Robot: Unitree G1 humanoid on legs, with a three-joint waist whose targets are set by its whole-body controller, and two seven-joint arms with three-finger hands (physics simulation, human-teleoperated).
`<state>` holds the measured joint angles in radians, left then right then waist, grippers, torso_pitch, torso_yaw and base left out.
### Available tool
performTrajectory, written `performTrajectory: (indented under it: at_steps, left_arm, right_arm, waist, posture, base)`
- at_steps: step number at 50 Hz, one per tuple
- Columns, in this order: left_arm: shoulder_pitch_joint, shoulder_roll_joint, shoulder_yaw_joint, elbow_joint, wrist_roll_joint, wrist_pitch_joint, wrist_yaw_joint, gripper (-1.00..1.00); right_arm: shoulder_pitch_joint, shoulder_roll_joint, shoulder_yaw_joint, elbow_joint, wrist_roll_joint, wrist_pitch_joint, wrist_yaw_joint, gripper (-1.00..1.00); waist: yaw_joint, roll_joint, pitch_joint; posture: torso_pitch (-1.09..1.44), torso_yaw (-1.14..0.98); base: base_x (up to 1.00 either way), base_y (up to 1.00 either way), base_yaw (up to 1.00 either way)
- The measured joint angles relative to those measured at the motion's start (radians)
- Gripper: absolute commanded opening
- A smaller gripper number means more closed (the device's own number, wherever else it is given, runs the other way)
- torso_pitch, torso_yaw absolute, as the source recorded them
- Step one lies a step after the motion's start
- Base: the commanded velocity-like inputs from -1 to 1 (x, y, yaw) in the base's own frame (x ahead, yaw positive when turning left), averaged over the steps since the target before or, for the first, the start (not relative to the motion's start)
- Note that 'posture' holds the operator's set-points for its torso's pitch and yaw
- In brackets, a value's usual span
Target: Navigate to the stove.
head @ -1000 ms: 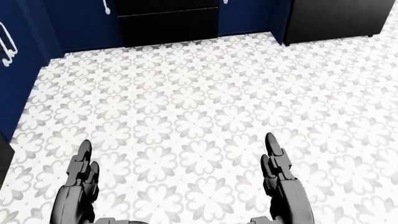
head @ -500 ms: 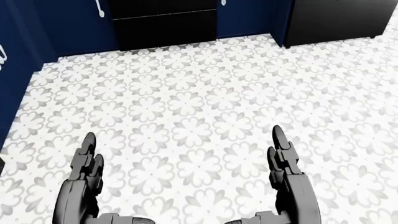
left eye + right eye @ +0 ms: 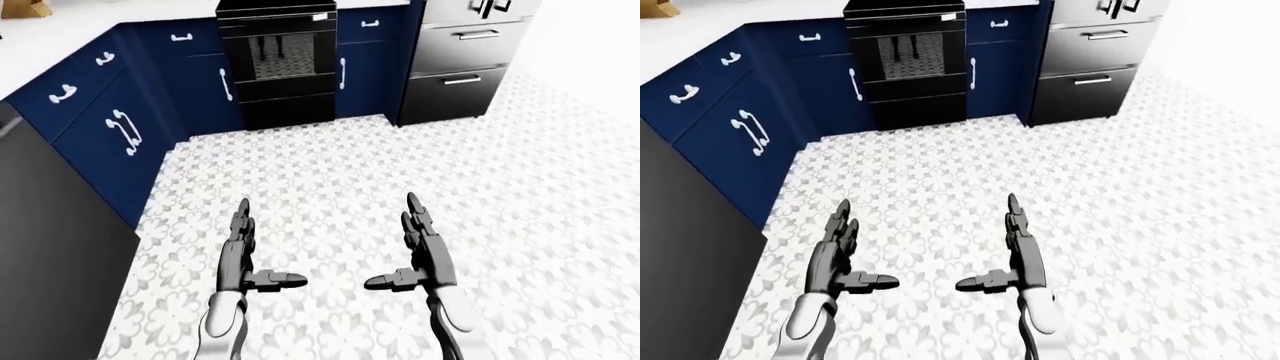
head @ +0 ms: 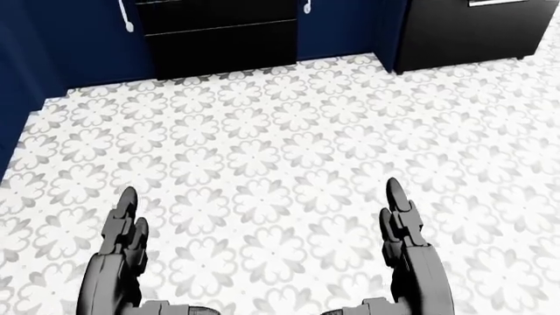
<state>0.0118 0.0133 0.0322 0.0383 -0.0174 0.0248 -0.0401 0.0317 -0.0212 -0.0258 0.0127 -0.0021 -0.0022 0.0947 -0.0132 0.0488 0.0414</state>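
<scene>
Tiled floor (image 3: 330,172) ahead of us, stove (image 3: 278,64) at top; left hand (image 3: 240,259) and right hand (image 3: 425,251) spread wide, holding nothing.

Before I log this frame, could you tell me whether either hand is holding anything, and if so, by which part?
Nothing is held. The left hand and right hand are both open and empty, fingers extended over the patterned floor, well short of the stove.

Head view steeply down at floor (image 4: 280,164), eye views shallower, perhaps sharing stove (image 3: 278,64)
</scene>
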Motion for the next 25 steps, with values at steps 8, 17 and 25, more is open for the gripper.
performTrajectory:
  at_steps: [8, 17, 25]
  left_arm:
    - [0.01, 0.009, 0.02, 0.016, 0.001, 0.009, 0.01, 1.0]
    - [0.002, -0.004, -0.01, 0.016, 0.0, 0.003, 0.0, 1.0]
    - [0.001, 0.0, 0.001, 0.002, 0.0, 0.002, 0.0, 1.0]
  right_arm:
    - [0.009, 0.011, 0.024, 0.007, -0.002, 0.011, 0.011, 1.0]
    - [0.006, -0.001, -0.003, 0.006, -0.004, 0.001, 0.003, 1.0]
    - [0.009, 0.001, 0.005, -0.009, -0.004, 0.0, 0.004, 1.0]
  waist:
    - [0.03, -0.008, -0.008]
    - [0.007, -0.097, -0.005]
    - [-0.002, -0.046, -0.004]
  posture:
    - [0.0, 0.0]
    - [0.0, 0.0]
    - [0.0, 0.0]
  base:
    - [0.16, 0.01, 0.0]
    - [0.16, 0.06, 0.0]
    - [0.16, 0.17, 0.0]
